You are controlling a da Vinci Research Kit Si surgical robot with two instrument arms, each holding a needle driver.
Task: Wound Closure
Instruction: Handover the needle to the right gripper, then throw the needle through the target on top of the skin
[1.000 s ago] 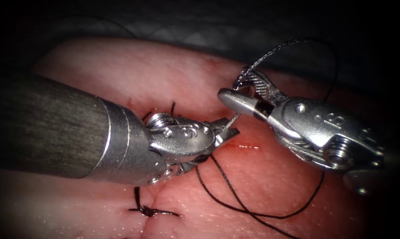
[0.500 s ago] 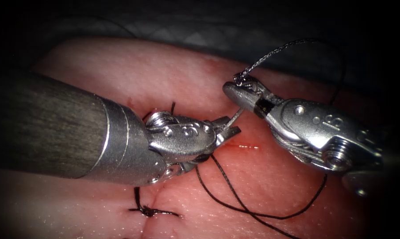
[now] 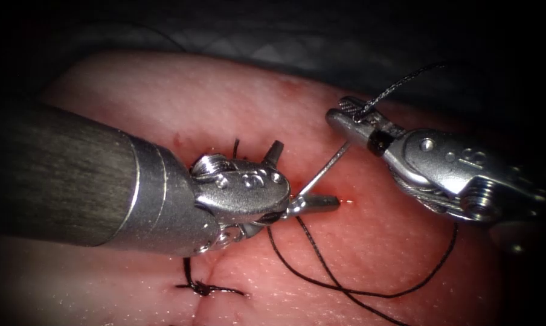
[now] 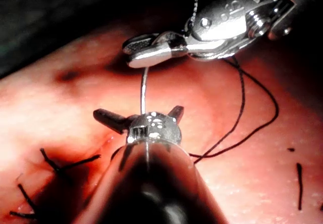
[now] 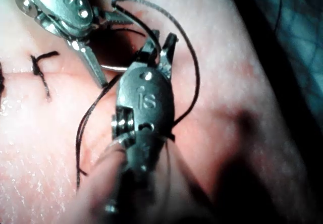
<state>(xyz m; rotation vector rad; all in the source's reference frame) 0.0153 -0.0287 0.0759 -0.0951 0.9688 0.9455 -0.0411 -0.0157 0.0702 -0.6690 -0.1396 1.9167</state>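
Note:
My right tool (image 3: pixel 340 113) is shut on the curved needle (image 3: pixel 324 169) near its thread end, right of the cut. The needle slants down from those jaws to between the spread jaws of my left tool (image 3: pixel 307 174), which is open and holds nothing. Its lower end is hidden by the left tool, so I cannot tell whether it is in the tissue (image 3: pixel 224 102). Thread (image 3: pixel 400 81) leaves the right jaws upward, and a black loop (image 3: pixel 351 293) lies on the tissue to the right. The left wrist view shows the needle (image 4: pixel 143 88) rising from the open left tool (image 4: pixel 141 114) to the right tool (image 4: pixel 133 51). The right tool (image 5: pixel 160 42) appears shut.
A tied stitch (image 3: pixel 203 288) with short cut ends crosses the cut in front of the left tool. A small red mark (image 3: pixel 345 201) sits on the tissue just beyond the left tool's lower jaw. Dark cloth (image 3: pixel 285 36) lies behind the tissue.
My right tool closed on the needle's upper end, then my left tool opened and let the needle go. The right tool has moved right and slightly up with the needle.

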